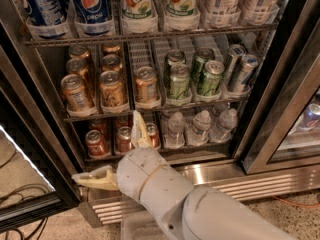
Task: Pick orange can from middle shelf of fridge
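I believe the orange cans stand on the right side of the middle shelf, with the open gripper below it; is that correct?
Not quite: the camera view shows the orange cans on the left side of the middle shelf; the open gripper is indeed below it.

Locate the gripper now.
Camera view, lower left of centre: the gripper is open in front of the red cans, its upper fingertip at the middle shelf rail, just below the rightmost orange can.
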Controlling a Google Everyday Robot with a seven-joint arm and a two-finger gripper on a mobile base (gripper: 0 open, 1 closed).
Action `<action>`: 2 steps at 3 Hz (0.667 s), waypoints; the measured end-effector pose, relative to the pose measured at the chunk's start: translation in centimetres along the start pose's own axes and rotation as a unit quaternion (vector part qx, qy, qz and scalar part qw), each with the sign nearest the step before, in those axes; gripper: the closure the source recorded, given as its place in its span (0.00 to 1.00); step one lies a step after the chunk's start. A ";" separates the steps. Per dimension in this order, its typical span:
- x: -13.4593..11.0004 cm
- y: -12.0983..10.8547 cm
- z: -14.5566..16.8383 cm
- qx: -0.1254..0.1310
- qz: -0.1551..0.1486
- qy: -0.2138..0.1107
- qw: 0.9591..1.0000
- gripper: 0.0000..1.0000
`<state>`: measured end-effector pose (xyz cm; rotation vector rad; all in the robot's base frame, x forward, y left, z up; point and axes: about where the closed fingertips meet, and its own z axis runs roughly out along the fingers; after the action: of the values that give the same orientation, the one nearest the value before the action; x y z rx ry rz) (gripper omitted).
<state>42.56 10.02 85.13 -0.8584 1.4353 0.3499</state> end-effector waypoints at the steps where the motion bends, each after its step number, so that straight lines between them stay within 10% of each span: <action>1: -1.1 0.4 1.0 -0.010 0.042 -0.023 0.999 0.00; 2: -2.0 0.9 1.8 -0.022 0.076 -0.051 0.996 0.00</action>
<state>42.94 12.43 86.62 -0.7571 1.4060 0.5344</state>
